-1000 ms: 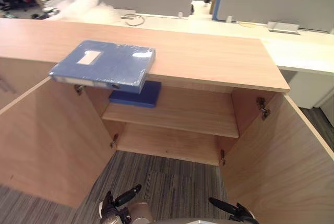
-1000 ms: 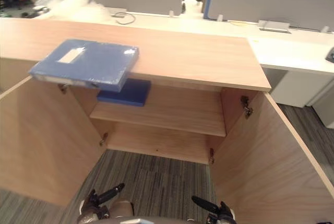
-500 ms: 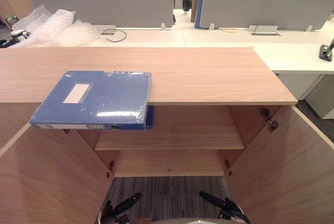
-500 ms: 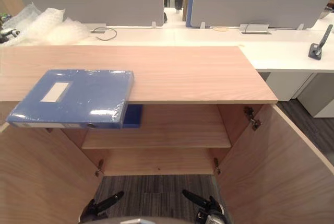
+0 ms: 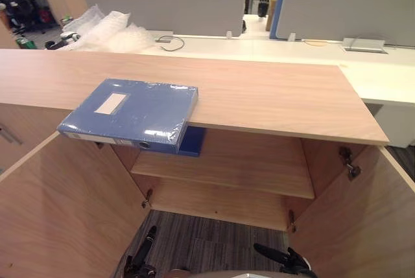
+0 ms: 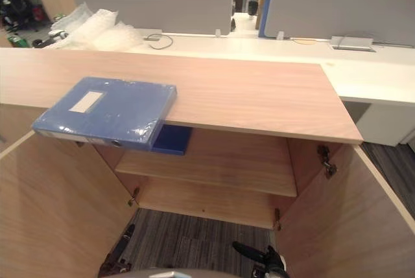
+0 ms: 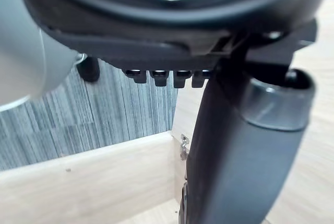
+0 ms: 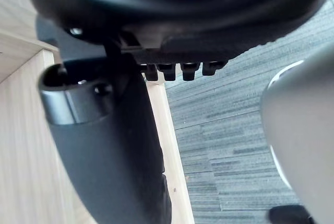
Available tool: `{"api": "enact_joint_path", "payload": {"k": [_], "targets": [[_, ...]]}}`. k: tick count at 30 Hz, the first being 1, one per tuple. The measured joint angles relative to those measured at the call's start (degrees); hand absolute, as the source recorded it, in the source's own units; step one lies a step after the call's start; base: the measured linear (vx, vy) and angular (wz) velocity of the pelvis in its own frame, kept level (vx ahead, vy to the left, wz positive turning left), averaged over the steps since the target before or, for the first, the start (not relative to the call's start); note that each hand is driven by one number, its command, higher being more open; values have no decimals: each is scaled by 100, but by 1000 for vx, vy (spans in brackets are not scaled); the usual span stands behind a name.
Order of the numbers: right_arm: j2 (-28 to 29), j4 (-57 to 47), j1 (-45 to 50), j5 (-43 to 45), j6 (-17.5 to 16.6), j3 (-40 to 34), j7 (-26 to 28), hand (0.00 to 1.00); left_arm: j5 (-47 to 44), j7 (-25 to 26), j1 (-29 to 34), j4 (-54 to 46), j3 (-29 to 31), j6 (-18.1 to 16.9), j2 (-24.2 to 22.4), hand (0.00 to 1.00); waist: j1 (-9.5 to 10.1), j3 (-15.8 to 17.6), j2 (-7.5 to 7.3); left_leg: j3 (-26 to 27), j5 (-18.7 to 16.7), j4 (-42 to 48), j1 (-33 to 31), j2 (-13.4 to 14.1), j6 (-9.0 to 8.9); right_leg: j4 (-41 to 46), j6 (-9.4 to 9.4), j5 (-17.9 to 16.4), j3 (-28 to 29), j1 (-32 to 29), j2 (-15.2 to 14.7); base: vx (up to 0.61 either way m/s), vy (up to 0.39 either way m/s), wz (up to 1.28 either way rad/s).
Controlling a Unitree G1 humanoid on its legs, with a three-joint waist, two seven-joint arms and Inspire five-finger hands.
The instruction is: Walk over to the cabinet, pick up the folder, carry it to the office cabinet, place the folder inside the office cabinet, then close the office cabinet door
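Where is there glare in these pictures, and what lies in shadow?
Left eye view: light glints off the plastic-wrapped folder, toward its front right corner. Right eye view: the same glint; the shelf under the cabinet top sits in soft shadow.

Cabinet top (image 5: 272, 96) with blue folder (image 5: 130, 113) (partly over the front edge); shelf (image 5: 253, 161) with dark blue binder (image 5: 193, 142)

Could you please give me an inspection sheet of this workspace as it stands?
Surface: wooden cabinet top, level.
Job's things: blue folder flat on it, overhanging the front edge; both cabinet doors open; second folder on the upper shelf.
Clutter: bubble wrap on the white desk behind.
Hands: left hand and right hand low, open, empty.
Cables: one cable looped on the white desk.
Surroundings: grey partitions, striped carpet.
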Motion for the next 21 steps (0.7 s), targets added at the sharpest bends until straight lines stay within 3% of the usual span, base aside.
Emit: {"api": "enact_joint_path", "payload": {"k": [5,10,14,18,21], "targets": [[26,-7,35,-35,93,419,-95,100,-84,380,274,-1495,-702,-44,65,100,66,-12,-190,-58,37,-108,14,25,-26,-465,127,236,-102,271,68,59,-28,13],[44,-6,28,-308,154,478,-125,100,862,767,419,-3300,-791,-80,67,100,209,-16,-193,-185,-2,-21,-7,-32,38,-721,219,509,-261,493,40,10,50,17],[64,-27,32,-430,155,482,-291,100,3199,1386,491,-4083,-631,-71,63,100,285,6,-146,-357,-153,120,-144,-110,80,-724,216,517,-394,539,5,-62,19,17],[83,-76,57,-476,131,587,-534,100,5330,2329,602,-4534,-574,375,65,100,289,0,-157,-533,-127,213,-301,-142,53,-932,123,461,-565,575,65,-74,-32,19],[98,-78,58,-455,104,589,-615,100,6164,2728,604,-5036,-754,596,69,100,290,0,-156,-660,-61,180,-374,-165,19,-983,74,430,-728,576,115,-35,-45,27]]}}
